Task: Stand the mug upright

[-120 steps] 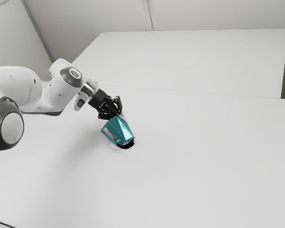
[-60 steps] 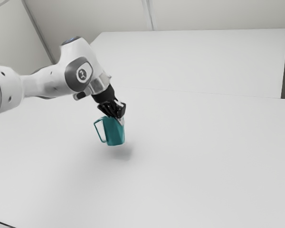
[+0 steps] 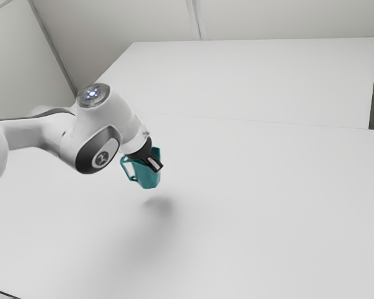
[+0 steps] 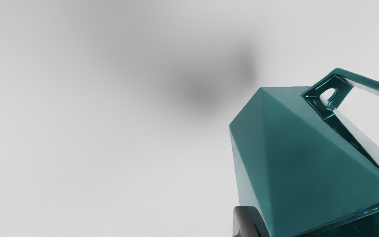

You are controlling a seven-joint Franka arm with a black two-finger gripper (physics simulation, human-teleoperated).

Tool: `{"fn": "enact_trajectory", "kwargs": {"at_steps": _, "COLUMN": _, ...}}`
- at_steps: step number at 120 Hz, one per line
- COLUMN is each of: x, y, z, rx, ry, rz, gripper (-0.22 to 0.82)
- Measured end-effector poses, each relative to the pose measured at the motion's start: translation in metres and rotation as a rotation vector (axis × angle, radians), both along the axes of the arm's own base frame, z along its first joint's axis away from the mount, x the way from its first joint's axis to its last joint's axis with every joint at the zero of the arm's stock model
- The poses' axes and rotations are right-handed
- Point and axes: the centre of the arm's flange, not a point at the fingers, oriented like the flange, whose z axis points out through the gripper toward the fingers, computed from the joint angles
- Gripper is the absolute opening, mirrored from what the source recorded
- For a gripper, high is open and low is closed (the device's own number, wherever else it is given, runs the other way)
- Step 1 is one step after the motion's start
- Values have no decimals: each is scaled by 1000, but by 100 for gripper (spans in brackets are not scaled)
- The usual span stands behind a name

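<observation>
My gripper (image 3: 155, 163) is shut on the teal mug (image 3: 148, 179) near its rim, in the exterior view. The mug hangs above the table, apart from its shadow, with its open end up, leaning slightly. Its handle points to the exterior view's left. In the wrist view, a fingertip of my gripper (image 4: 247, 223) presses against the outer wall of the faceted mug (image 4: 294, 158), close to the rim; the other fingertip is hidden by the mug.
The white table (image 3: 255, 205) lies under the mug, with a soft shadow on it below the hand. Behind stands a large pale panel (image 3: 249, 78).
The mug has risen off the table area, swung from a strong tilt to nearly upright, and shifted slightly to the exterior view's left. My hand has turned with it, and the arm's wrist has swung round.
</observation>
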Motion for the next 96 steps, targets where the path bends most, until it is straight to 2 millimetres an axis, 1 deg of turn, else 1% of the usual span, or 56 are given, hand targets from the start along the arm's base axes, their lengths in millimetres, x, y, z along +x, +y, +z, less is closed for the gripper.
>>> {"fn": "enact_trajectory", "kwargs": {"at_steps": 8, "x": -2, "y": -5, "z": -3, "rx": -78, "ry": 1, "rz": 44, "gripper": -18}}
{"fn": "enact_trajectory", "kwargs": {"at_steps": 20, "x": -5, "y": -4, "z": -10, "rx": -170, "ry": 14, "rz": 116, "gripper": -18}}
{"fn": "enact_trajectory", "kwargs": {"at_steps": 34, "x": -8, "y": -5, "z": -17, "rx": -226, "ry": 28, "rz": 159, "gripper": -18}}
{"fn": "enact_trajectory", "kwargs": {"at_steps": 51, "x": -11, "y": -11, "z": -28, "rx": -238, "ry": 40, "rz": 164, "gripper": -18}}
{"fn": "enact_trajectory", "kwargs": {"at_steps": 69, "x": -8, "y": -12, "z": -44, "rx": -233, "ry": 60, "rz": 166, "gripper": -18}}
{"fn": "enact_trajectory", "kwargs": {"at_steps": 96, "x": -1, "y": 0, "z": -54, "rx": -178, "ry": 47, "rz": 142, "gripper": -18}}
